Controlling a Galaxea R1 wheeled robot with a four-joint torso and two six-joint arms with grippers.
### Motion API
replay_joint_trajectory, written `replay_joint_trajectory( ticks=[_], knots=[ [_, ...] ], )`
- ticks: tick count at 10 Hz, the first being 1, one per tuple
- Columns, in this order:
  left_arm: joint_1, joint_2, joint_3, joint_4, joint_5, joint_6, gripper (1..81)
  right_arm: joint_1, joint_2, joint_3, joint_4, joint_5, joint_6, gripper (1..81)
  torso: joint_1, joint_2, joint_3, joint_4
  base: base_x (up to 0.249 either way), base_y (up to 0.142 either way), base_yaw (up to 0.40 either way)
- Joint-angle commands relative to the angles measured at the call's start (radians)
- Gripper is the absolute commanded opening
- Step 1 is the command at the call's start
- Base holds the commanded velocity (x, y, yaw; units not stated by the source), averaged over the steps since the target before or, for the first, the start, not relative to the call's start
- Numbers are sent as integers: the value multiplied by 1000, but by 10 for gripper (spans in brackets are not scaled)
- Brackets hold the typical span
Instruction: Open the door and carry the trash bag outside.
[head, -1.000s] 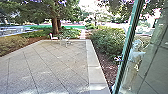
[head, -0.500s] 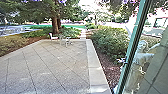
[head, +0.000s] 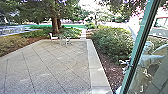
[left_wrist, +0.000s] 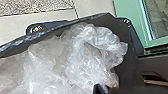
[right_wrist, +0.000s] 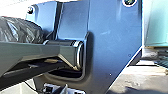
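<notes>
- The door (head: 143, 42) has swung a bit wider: its green frame sits further to my right than a second ago, and I see more of the hedge (head: 110, 42) and the dark mulch (head: 110, 70) beside it.
- My own pale reflection, in the glass of that door, has shifted rightward too, an arm held out; I can't make out what the hands are doing.
- Ahead of me the near paving joints have slid down and outward, so I am creeping forward; the pale chair (head: 53, 37) at its far end and the tree trunk (head: 55, 25) behind have stayed put.
- My left wrist view has the trash bag (left_wrist: 85, 60), clear crumpled plastic bunched over the dark plate of my base, with the door's green frame just beside the plate.
- Over at my right wrist, dark wrinkled plastic (right_wrist: 20, 30) lies near the jointed bar (right_wrist: 67, 53), against my base; I can't say whether it belongs to the same bag.
- I cannot tell how the left jaws or the right jaws stand, nor whether either pair has hold of the bag.
</notes>
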Motion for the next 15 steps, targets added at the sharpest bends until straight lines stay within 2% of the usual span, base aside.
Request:
replay_joint_trajectory(
  ticks=[1,11,12,14,15],
  knots=[
    [-44,4,5,7,52,4,10,36,-3,3,-5,-49,-2,811,0,0,0,0,113,70,0],
    [-46,4,6,7,52,3,10,42,0,3,-5,-49,-5,811,-1,0,0,0,112,7,0],
    [-47,5,6,7,52,3,10,42,0,3,-5,-49,-7,811,1,1,0,49,112,0,0],
    [-46,5,6,7,52,4,10,42,0,3,-5,-49,-7,811,1,1,0,105,111,0,0],
    [-46,4,6,7,52,4,10,42,0,3,-5,-49,-7,811,0,1,0,121,111,0,0]
  ],
)
